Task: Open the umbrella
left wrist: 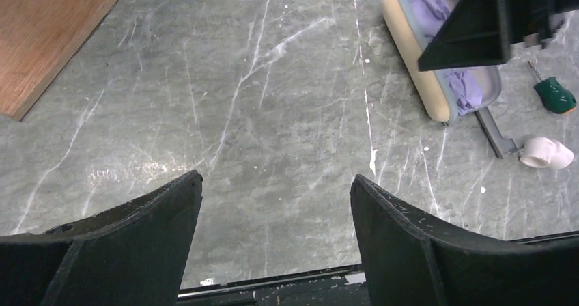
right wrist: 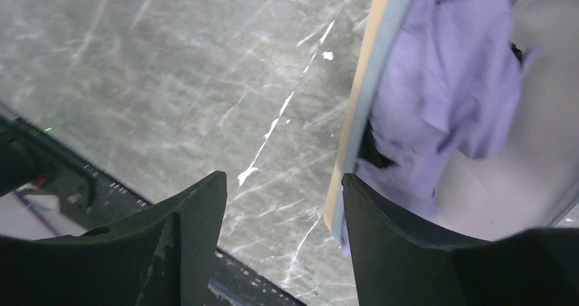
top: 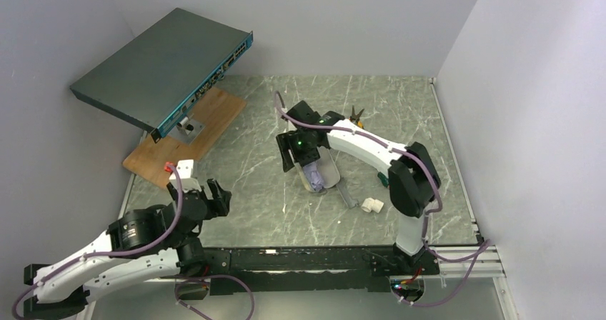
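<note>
With the right gripper (right wrist: 283,183) parted and empty at the case (right wrist: 349,135) rim mid-table, centre it over the umbrella (right wrist: 444,108) inside and pinch deep; the left gripper (left wrist: 276,183) hangs wide, empty.

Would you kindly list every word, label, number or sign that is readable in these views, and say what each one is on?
No text can be read in any view.
Network switch: any labels beside the ports on its front panel are too small to read.
Umbrella, beige case, screwdriver, white pipe fitting: no lettering shows.
</note>
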Available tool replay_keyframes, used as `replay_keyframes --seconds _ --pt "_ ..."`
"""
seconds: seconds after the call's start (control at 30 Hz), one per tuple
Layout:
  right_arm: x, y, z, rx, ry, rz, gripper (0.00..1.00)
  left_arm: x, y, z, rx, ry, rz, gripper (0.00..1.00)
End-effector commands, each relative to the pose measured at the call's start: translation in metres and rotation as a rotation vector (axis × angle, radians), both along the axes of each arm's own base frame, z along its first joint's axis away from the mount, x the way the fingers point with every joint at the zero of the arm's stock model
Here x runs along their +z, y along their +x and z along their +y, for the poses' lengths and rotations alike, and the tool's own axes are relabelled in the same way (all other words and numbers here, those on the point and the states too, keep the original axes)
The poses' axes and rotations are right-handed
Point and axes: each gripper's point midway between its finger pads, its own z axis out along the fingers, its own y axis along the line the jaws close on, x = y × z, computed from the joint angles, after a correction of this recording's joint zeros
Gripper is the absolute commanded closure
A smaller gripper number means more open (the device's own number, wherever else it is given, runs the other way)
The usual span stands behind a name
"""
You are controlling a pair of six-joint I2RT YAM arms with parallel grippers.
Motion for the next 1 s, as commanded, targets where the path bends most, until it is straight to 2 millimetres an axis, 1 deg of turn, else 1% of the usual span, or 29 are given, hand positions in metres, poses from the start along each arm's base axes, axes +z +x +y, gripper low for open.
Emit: replay_keyframes --seconds 0.0,0.03,0.07,0.13,0.23,0.37,0.43,0.5,0.6,0.7,0.73,0.87,0.97 --pt "0.064 0.004 0.01 0.034 0.242 -0.078 0.35 -0.002 0.006 -0.015 -0.052 0.054 -0.018 0.18" --pt "0.065 0.005 0.006 0.024 0.261 -0.069 0.36 0.002 0.009 -0.028 -0.077 0.034 -0.032 0.19" --pt "0.066 0.007 0.002 0.012 0.272 -0.065 0.37 0.001 0.01 -0.036 -0.112 0.049 -0.031 0.19" --pt "0.065 0.012 -0.006 -0.008 0.29 -0.057 0.38 0.009 0.015 -0.064 -0.18 0.035 -0.055 0.18" --pt "0.061 0.017 -0.016 -0.031 0.296 -0.051 0.41 0.009 0.025 -0.095 -0.226 0.068 -0.052 0.17" --pt "0.044 0.022 -0.03 -0.064 0.241 -0.034 0.42 0.01 0.04 -0.131 -0.274 0.138 -0.043 0.16" --pt "0.035 0.021 -0.034 -0.072 0.224 -0.021 0.44 0.006 0.05 -0.15 -0.319 0.154 -0.023 0.16" --pt "0.027 0.021 -0.037 -0.08 0.212 -0.008 0.45 -0.002 0.061 -0.166 -0.352 0.128 0.041 0.19" --pt "0.021 0.019 -0.039 -0.075 0.207 0.007 0.46 -0.007 0.078 -0.177 -0.352 0.117 0.07 0.2" --pt "0.022 0.021 -0.043 -0.083 0.193 -0.02 0.39 -0.014 0.089 -0.186 -0.35 0.115 0.093 0.2" --pt "0.021 0.022 -0.046 -0.089 0.172 -0.028 0.39 -0.016 0.093 -0.189 -0.347 0.11 0.1 0.2" --pt "-0.002 0.028 -0.062 -0.114 0.06 -0.029 0.41 -0.021 0.103 -0.198 -0.344 0.083 0.119 0.21" --pt "-0.017 0.03 -0.077 -0.142 -0.024 -0.038 0.42 -0.024 0.106 -0.203 -0.352 0.075 0.127 0.21"
